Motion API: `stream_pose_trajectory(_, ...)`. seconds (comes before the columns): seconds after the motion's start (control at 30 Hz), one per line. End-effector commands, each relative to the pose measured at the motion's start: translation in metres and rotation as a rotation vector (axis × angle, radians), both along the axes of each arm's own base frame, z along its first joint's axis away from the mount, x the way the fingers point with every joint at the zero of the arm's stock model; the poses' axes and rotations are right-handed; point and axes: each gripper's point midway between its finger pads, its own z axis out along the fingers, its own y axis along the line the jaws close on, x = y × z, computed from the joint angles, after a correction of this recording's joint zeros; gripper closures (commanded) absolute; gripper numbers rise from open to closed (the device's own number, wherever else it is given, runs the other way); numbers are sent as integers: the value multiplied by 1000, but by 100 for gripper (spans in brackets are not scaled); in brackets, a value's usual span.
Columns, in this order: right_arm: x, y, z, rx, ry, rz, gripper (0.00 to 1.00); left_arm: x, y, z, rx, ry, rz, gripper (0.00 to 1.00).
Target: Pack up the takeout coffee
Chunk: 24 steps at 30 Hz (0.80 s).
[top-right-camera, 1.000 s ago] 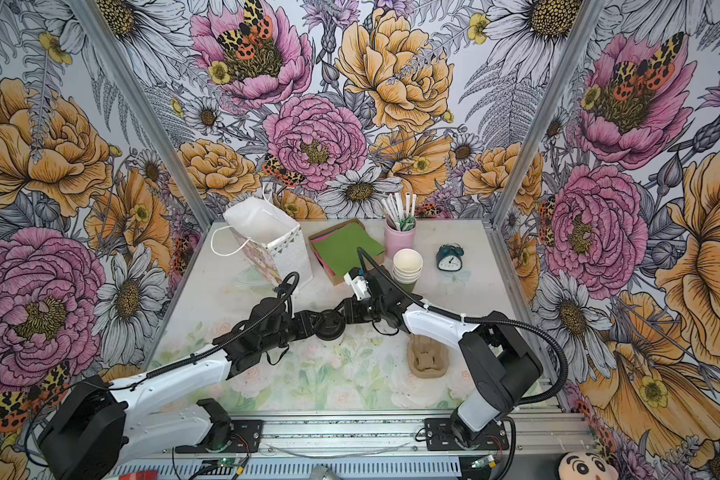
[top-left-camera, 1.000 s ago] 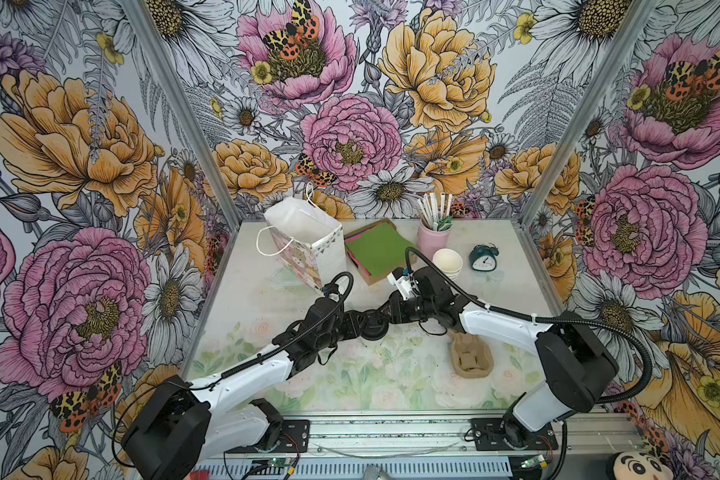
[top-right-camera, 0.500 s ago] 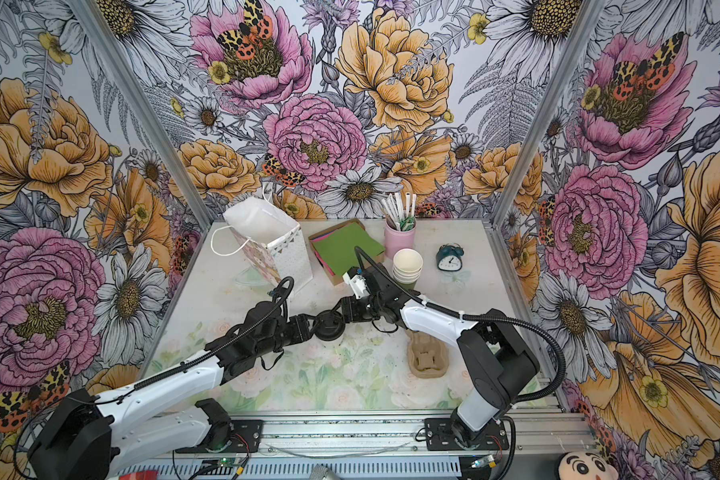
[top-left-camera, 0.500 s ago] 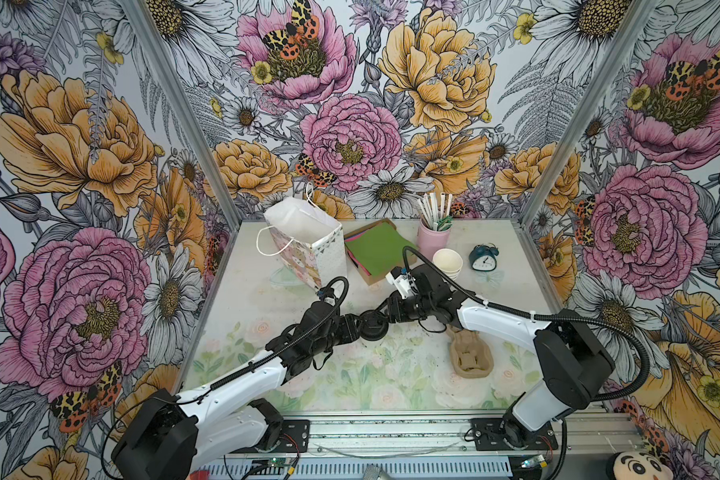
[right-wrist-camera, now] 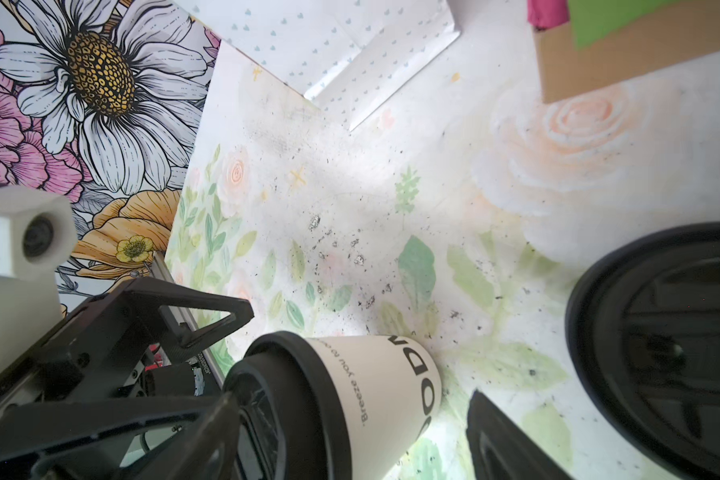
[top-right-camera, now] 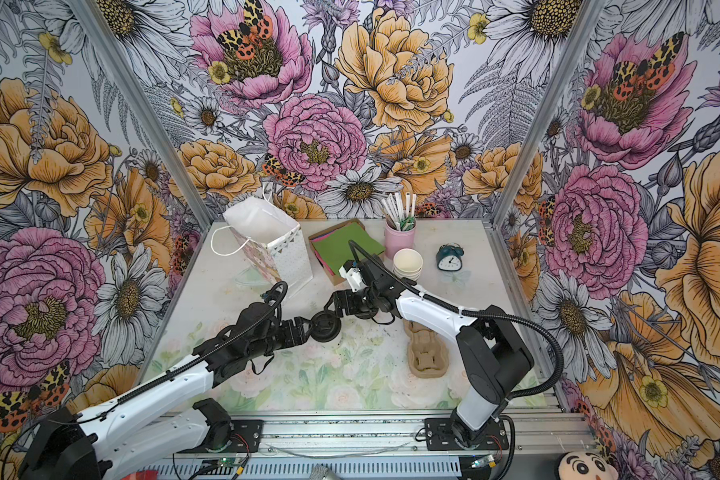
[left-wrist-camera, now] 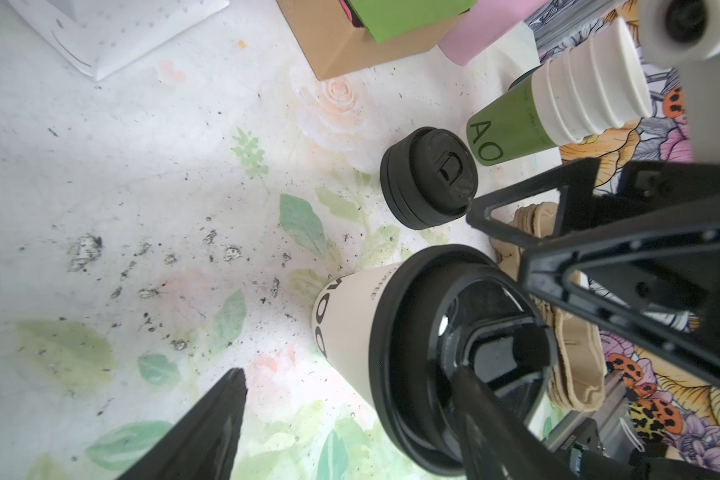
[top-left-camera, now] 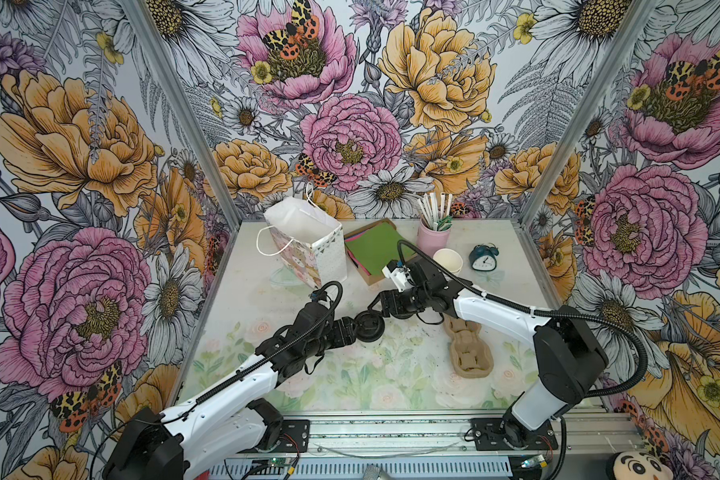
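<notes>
Between parted jaws stands the takeout coffee (top-left-camera: pixel 368 326).

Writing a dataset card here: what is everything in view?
takeout coffee: 1, pale, black lid, centre
gift bag: 1, white, back left
cardboard box: 1, brown, back centre
straw holder: 1, pink, back
cup stack: 1, cream, by holder
spare lids: 1 pile, black, by stack
alarm clock: 1, teal, back right
cup carrier: 1, brown, right side
plush toy: 1, tan, off table
left hand: 1, black, open, at coffee
right hand: 1, black, open, at coffee
</notes>
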Motion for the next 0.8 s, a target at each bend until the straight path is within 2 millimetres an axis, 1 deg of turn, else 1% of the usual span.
stream_pose_trajectory(0.0,4,-8,27,-19,-98,-19,12,5,0,21,21,-60,-32,17)
stream_pose_trajectory(0.17,-14,-23,22,-36,-83,-27,12,12,-12,46,11,-112,-97,13)
stream_pose_trajectory(0.3,-33,-29,15,-49,-54,-11,12,18,-23,55,7,-122,-152,11)
stream_pose_trajectory(0.43,-50,-26,9,-64,-42,23,12,22,-38,55,13,-106,-219,11)
stream_pose_trajectory(0.5,-55,-23,6,-76,-40,37,12,25,-43,50,30,-87,-245,12)
stream_pose_trajectory(0.6,-57,-22,-2,-98,-33,34,12,32,-46,43,59,-65,-258,12)
stream_pose_trajectory(0.77,-55,-24,-17,-142,-18,25,13,43,-54,34,77,-37,-277,17)
